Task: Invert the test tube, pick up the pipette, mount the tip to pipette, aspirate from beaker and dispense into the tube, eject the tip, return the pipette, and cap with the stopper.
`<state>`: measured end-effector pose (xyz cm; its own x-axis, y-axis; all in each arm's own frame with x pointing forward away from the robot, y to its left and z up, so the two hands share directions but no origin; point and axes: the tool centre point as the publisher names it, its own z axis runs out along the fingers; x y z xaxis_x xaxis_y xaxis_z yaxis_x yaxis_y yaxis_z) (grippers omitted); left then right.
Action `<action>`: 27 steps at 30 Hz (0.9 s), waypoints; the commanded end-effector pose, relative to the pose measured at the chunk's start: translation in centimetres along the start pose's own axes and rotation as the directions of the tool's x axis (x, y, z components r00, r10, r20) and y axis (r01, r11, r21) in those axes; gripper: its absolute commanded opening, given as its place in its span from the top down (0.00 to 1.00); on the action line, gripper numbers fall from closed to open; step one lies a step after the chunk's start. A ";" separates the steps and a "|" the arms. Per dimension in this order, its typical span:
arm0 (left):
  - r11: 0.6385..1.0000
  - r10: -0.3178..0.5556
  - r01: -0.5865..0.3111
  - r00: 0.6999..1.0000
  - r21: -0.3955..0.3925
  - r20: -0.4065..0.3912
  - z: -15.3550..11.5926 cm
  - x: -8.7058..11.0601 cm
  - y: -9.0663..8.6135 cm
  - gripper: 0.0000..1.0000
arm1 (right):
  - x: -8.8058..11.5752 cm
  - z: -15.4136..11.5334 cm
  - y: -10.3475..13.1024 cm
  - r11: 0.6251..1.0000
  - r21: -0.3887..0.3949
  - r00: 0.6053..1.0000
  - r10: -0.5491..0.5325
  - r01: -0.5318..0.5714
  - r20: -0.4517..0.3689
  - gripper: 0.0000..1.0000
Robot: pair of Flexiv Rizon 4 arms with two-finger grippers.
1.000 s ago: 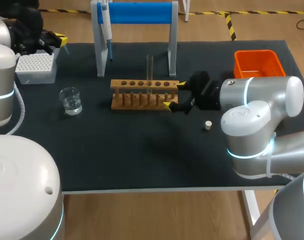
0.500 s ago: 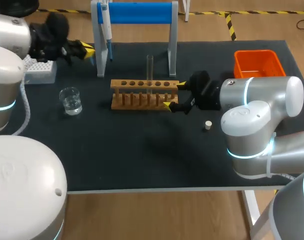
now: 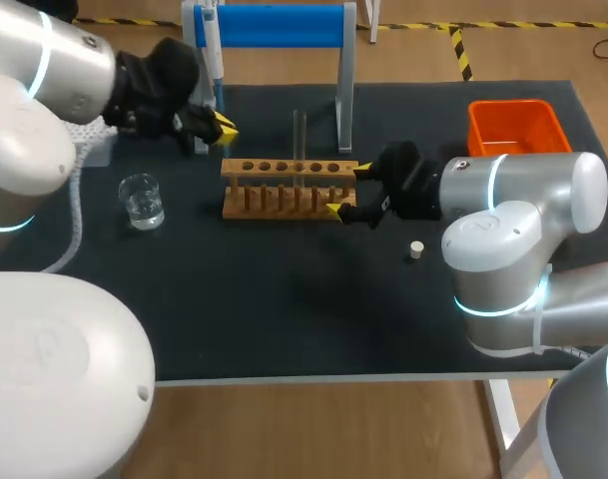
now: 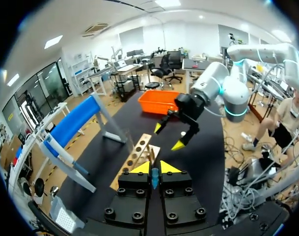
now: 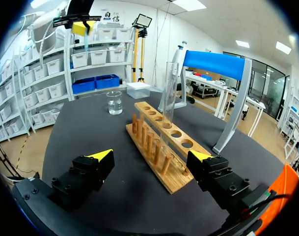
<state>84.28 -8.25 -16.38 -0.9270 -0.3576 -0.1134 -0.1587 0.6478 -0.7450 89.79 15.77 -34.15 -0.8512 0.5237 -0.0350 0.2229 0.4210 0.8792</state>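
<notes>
Where the wooden rack [image 3: 289, 187] sits on the matte black table [image 3: 284, 319], a long block with a row of round holes and a row of pegs, 1 clear glass test tube [image 3: 300, 135] stands upright in a hole near its middle. The right gripper [image 3: 348, 190] is at the rack's right end, its 2 yellow-tipped fingers spread wide to either side of that end and gripping nothing. The left gripper [image 4: 154, 168] hangs above the rack's left end with its fingers nearly together, pinching 1 slim blue pipette tip [image 4: 154, 179] that points downward. Behind the rack rises a stand [image 3: 279, 25] with a blue crossbar on white legs, and 1 pipette [image 3: 212, 50] hangs from it. To the rack's left, 1 small glass beaker [image 3: 142, 200] holds clear liquid. Further back, the left arm partly hides a white tip box [image 3: 94, 145]. To the right of the rack, past the right gripper, 1 small pale cylindrical stopper [image 3: 415, 249] lies on the table. Further right and back sits 1 orange plastic bin [image 3: 513, 125].
</notes>
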 end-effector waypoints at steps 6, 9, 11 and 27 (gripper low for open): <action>0.998 0.035 -0.038 0.998 -0.048 -0.060 2.7 2.2 -1.8 1.00 | 0.0 -0.1 -0.1 1.000 -0.003 1.000 0.000 0.000 -0.002 0.00; 0.997 0.055 -0.059 0.995 -0.057 -0.078 3.1 2.9 -2.3 1.00 | 0.0 -0.1 -0.1 1.000 -0.003 1.000 0.000 0.000 -0.002 0.00; 0.996 0.060 -0.065 0.994 -0.054 -0.093 3.3 3.4 -2.7 1.00 | 0.0 -0.1 -0.1 1.000 -0.003 1.000 0.000 0.000 -0.002 0.00; 0.999 0.031 -0.037 0.989 -0.038 -0.145 5.4 6.7 -4.6 1.00 | 0.0 -0.1 -0.1 1.000 -0.003 1.000 0.000 0.000 -0.002 0.00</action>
<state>80.63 -16.65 -17.11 -0.9713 -0.2344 -0.0401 -0.1354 0.6836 -0.7172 89.79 15.77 -34.15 -0.8512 0.5236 -0.0350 0.2228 0.4210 0.8793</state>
